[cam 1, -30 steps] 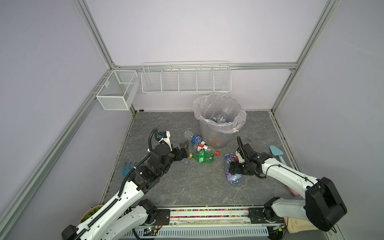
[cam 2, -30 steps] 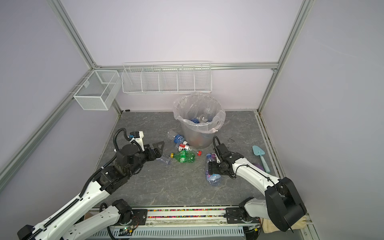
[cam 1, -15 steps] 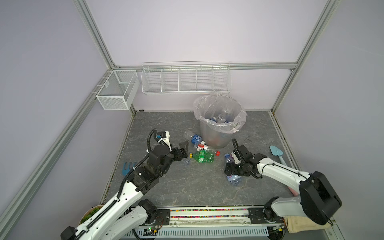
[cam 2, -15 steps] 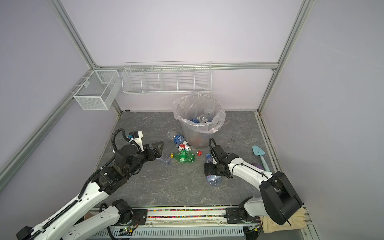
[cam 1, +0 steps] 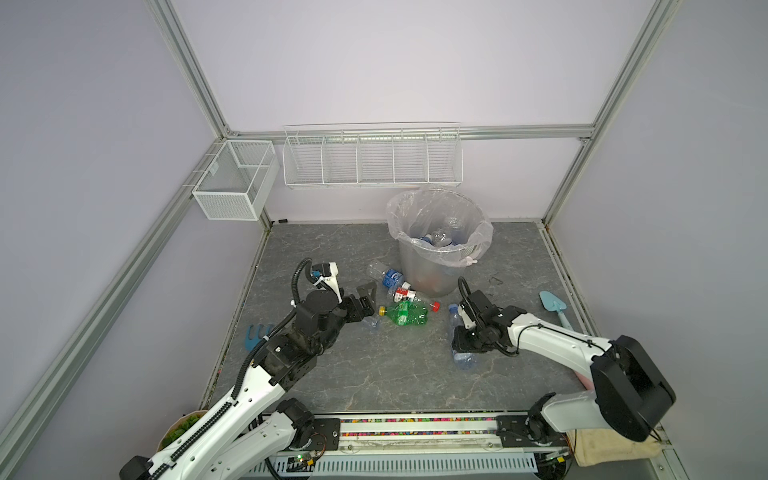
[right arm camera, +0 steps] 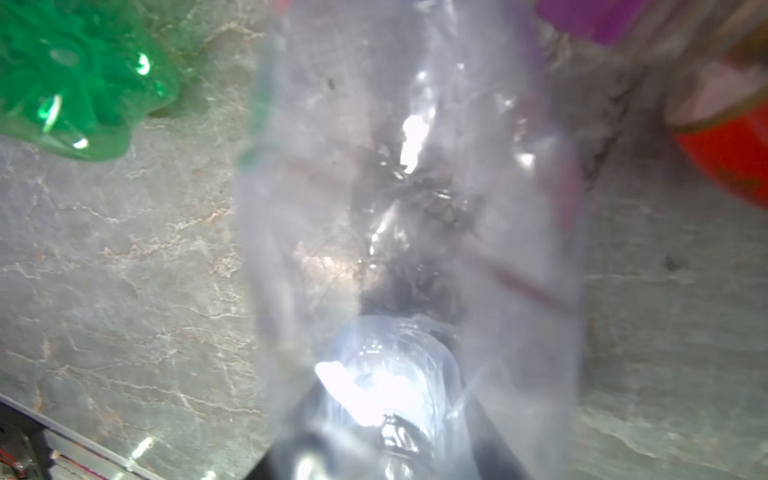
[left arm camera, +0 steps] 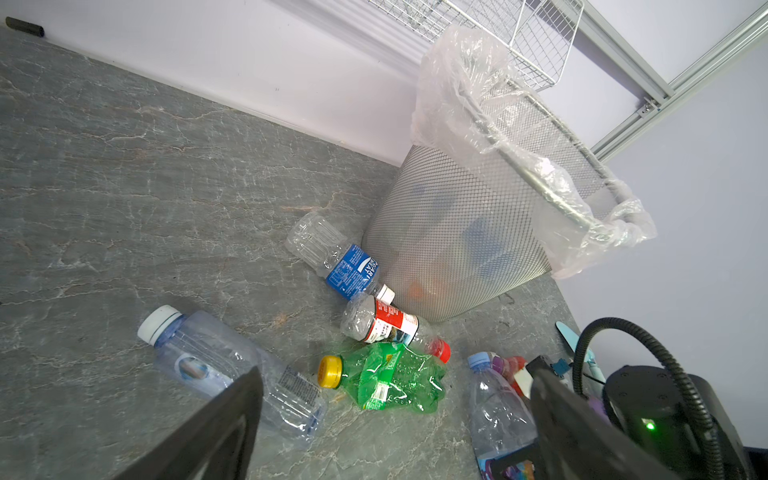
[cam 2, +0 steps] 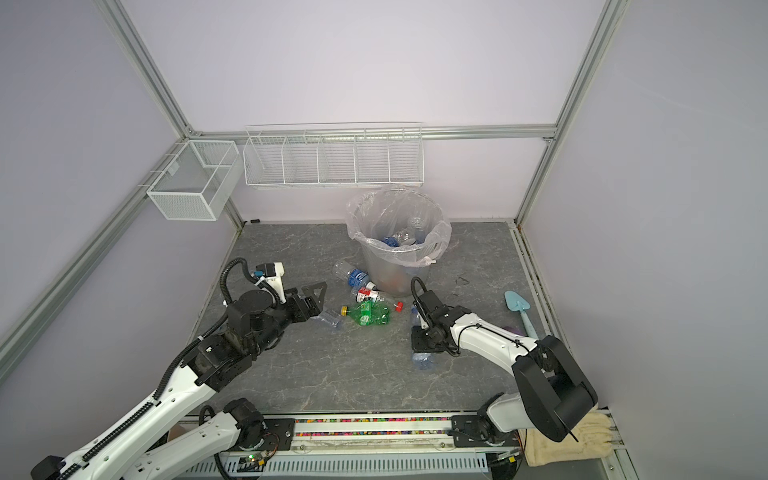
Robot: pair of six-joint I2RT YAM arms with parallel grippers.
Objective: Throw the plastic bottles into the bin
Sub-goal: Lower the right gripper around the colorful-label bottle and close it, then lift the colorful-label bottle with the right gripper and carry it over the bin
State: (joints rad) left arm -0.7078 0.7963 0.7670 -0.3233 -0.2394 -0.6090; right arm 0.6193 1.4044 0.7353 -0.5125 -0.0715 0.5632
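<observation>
Nearest the front, the right gripper (cam 1: 464, 341) is down on a clear bottle (cam 1: 462, 358) lying on the grey floor, right of centre. Its jaws sit either side of the body and the wrist view is basically all crumpled clear plastic (right arm camera: 411, 232) jammed between them, so it's pinching that bottle, which hasn't left the floor.

A bit further back on the left, the left gripper (cam 1: 365, 301) has its jaws spread wide with nothing in them, hovering over a clear bottle with a white cap (left arm camera: 232, 374). Just right of that lies the squashed green bottle (cam 1: 405, 312) with a yellow cap.

Behind the green one there's a red-label bottle (cam 1: 405, 296), then a blue-label bottle (cam 1: 386, 275), both lying right up against the bin's near-left side.

Furthest back is the bin (cam 1: 424, 270), upright near the back wall, liner folded over its rim, with several bottles (cam 1: 440, 237) already inside. A pale blue trowel (cam 1: 555, 307) lies off to the right.
</observation>
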